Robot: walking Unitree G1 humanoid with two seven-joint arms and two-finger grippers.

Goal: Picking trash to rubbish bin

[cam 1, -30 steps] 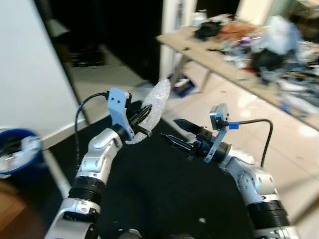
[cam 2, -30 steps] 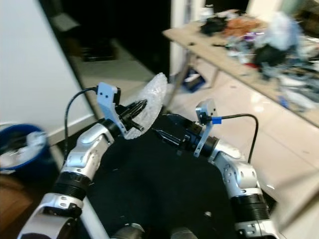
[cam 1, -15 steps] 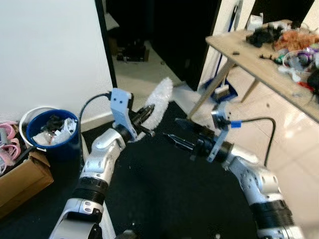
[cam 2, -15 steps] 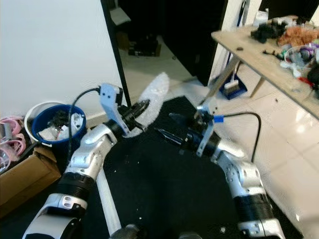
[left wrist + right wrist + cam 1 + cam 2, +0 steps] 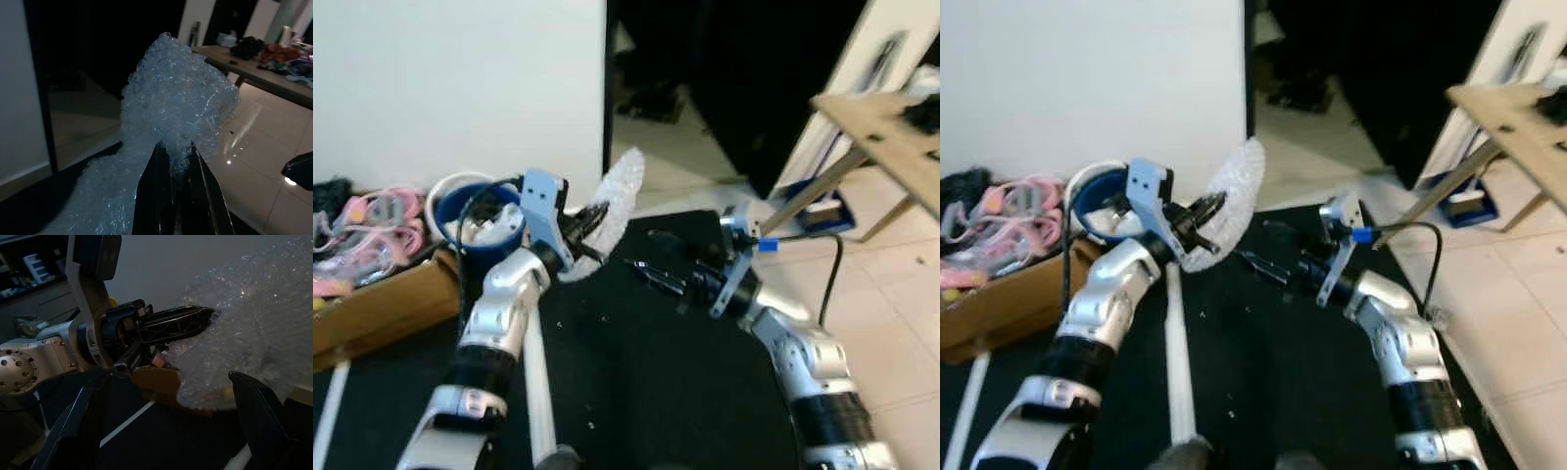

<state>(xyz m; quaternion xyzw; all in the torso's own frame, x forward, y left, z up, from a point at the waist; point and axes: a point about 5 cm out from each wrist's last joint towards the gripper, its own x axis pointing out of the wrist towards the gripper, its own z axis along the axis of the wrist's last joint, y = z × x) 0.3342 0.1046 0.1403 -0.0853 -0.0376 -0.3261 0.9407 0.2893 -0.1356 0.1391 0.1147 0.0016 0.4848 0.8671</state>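
A crumpled piece of clear bubble wrap is held low in front of me, and my left gripper is shut on its lower edge. In the left wrist view the bubble wrap bulges above the closed fingers. A blue rubbish bin with a white rim stands by the white wall, just behind and left of the left wrist, with trash inside. My right gripper hovers open a short way right of the wrap, pointing at it. Its wrist view shows the bubble wrap and the left gripper between its spread fingers.
A cardboard box with pink items sits left of the bin. A white pole lies on the black mat. A wooden table and a blue dustpan stand at the right. A dark doorway opens ahead.
The camera has swung left, so the bin, box and wall now sit close behind the left arm. Both arms keep the same pose, with the wrap still held.
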